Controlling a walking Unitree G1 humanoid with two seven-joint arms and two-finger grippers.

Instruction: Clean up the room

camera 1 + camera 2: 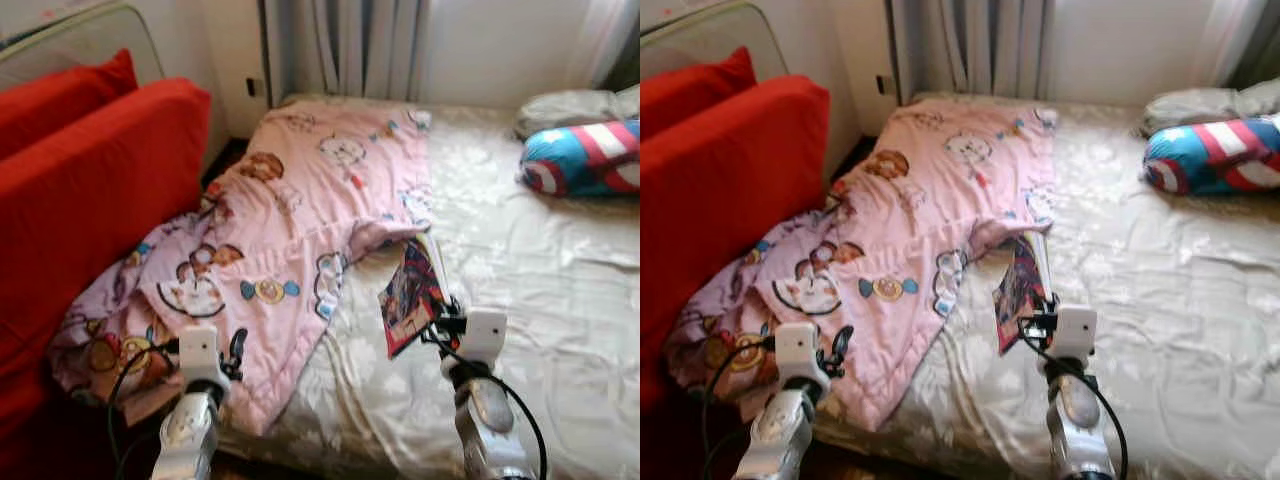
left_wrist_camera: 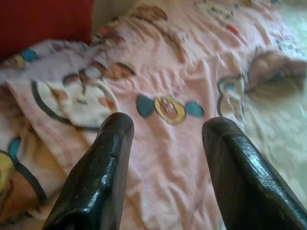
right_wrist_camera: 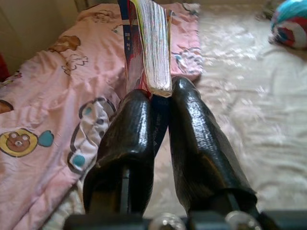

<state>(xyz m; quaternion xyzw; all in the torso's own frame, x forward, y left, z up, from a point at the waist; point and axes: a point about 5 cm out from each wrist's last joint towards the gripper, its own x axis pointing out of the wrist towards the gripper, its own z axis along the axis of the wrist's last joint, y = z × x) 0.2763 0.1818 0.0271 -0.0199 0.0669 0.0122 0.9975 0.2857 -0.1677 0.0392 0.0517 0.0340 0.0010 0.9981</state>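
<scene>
- Right gripper (image 3: 160, 98): black fingers pinch a colourful-covered paperback book (image 3: 146, 43) by its lower edge, above the cream satin bedsheet (image 1: 560, 300).
- Left gripper (image 2: 165, 129): fingers spread, over the pink cartoon-print quilt (image 2: 192, 158).
- No readable writing.

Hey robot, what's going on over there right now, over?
Right gripper shut on book, above the bed. Left gripper open over pink blanket. Nothing blocking.

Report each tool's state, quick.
Left tool: open, holding nothing, over the pink blanket.
Right tool: shut on the book, above the bed.
</scene>
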